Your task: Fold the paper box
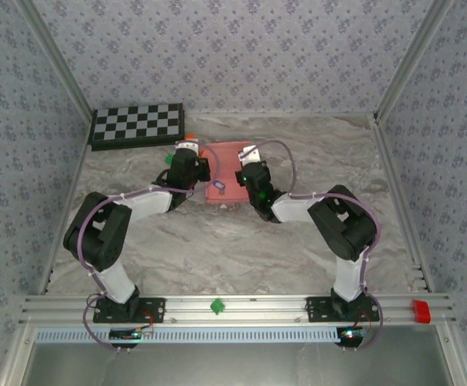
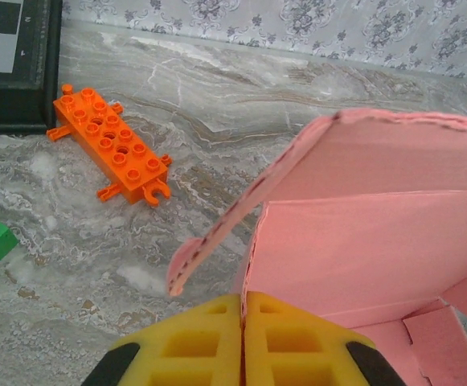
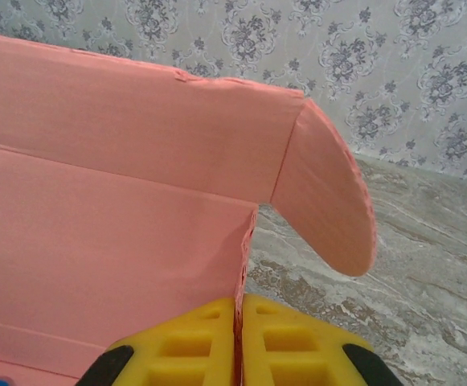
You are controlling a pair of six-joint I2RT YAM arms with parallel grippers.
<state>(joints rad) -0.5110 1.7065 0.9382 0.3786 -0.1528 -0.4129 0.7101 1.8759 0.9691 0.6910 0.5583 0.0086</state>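
- The grey marble-patterned tabletop (image 1: 233,249) is looking slick, so the light box could be sliding under any sideways pull.
- The plain pink thin-card paper box (image 1: 229,157) is sitting mid-table between both grippers, its walls half raised. Its perforated creases could be tearing or buckling.
- The left gripper (image 2: 242,338) and right gripper (image 3: 238,338), yellow pads pressed together, are each pinching a wall edge.
- The studded orange plastic brick (image 2: 108,145) is lying near, possibly snagging the rounded flap.

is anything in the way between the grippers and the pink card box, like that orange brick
Nothing visible does. The left gripper and right gripper each pinch a wall of the pink thin-card box. The orange studded plastic brick lies on the marble table to the box's left, apart from it.
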